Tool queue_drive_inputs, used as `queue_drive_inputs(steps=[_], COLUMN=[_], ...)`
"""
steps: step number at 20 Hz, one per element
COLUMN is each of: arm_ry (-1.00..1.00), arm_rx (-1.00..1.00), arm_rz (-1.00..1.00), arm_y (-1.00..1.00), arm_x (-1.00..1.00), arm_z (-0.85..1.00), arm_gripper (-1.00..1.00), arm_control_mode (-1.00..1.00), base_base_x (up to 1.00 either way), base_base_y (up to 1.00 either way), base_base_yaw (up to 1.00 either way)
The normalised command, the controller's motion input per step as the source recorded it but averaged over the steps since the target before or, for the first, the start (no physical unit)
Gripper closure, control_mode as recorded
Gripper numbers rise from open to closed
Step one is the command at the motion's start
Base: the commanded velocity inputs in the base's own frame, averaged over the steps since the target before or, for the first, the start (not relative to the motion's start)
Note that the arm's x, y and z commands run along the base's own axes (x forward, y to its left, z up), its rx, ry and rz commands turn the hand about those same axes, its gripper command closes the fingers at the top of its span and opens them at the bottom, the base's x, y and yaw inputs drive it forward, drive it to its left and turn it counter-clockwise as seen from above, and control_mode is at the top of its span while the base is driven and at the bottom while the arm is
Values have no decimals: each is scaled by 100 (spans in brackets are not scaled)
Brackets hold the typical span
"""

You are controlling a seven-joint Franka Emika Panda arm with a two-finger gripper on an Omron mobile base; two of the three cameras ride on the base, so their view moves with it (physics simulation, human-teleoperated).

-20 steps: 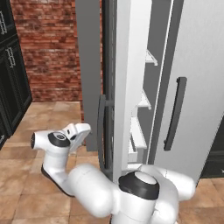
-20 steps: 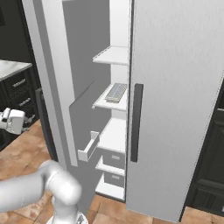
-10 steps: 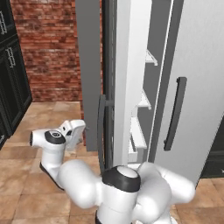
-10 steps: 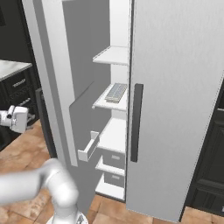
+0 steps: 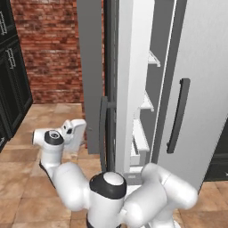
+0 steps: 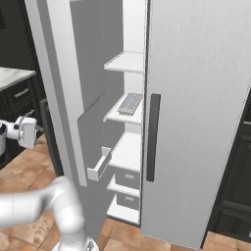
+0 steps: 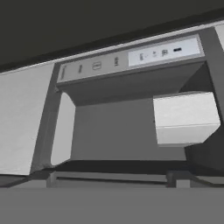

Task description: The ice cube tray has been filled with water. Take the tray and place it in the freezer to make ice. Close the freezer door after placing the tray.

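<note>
Since the flat pale grey ice cube tray (image 6: 130,103) already lies on the freezer's middle white shelf (image 6: 128,115), what remains is the tall silver-grey freezer door (image 5: 92,75), stiff and heavy-swinging, best pushed on its outer face beside the recessed dispenser panel (image 7: 131,127), where the hand (image 5: 78,132) hovers, fingers apart, holding nothing.

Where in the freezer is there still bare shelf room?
In the freezer, the top shelf is bare and so is the shelf above the drawers. The middle shelf holds the ice cube tray, leaving only its front lip.
</note>
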Motion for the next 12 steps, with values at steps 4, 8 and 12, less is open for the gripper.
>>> queue_drive_inputs(steps=[4,8,12], arm_ry=[13,16,16], arm_rx=[-3,-3,-4], arm_rz=[-7,-4,-3], arm_y=[-29,-18,-16], arm_x=[19,35,33], arm_z=[-10,-16,-20], arm_gripper=[-100,-100,-100], arm_control_mode=[-100,-100,-100], base_base_x=[0,0,0], base_base_y=[0,0,0], base_base_yaw=[0,0,0])
